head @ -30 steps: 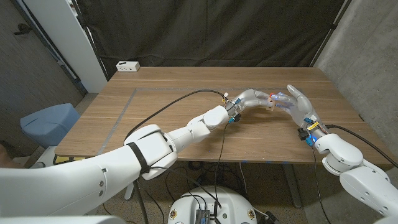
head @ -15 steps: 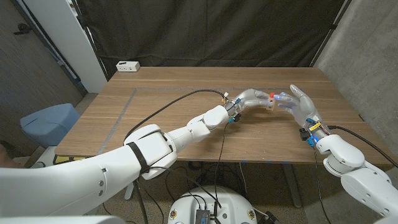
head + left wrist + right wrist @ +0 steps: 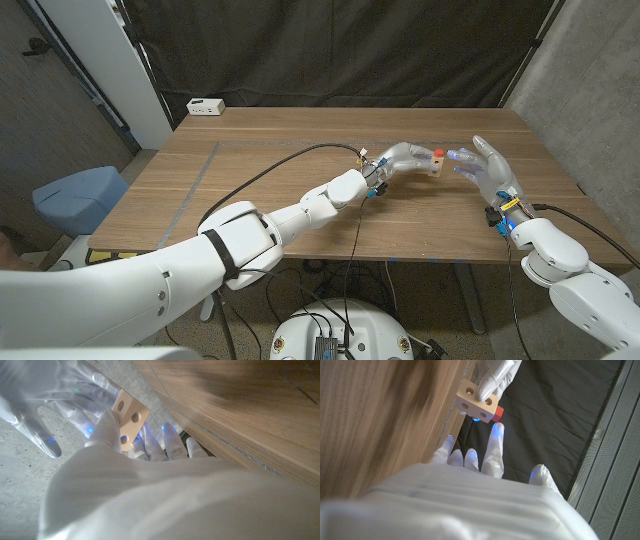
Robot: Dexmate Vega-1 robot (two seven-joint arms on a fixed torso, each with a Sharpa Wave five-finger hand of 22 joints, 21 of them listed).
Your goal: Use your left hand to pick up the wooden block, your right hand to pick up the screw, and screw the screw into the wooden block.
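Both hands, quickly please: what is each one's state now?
Left hand: holding the wooden block, red screw in it.
Right hand: open, holding nothing.

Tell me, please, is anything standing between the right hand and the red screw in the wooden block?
Nothing visible does. The left hand holds the wooden block above the table, the red screw sits in it, and the right hand is open just beside it, with only a small open gap between.

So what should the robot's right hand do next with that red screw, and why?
Probably reach back in and pinch the red screw to keep turning it. The right hand sits open just beside the wooden block, apart from it, while the left hand holds the block up with the screw sticking out.
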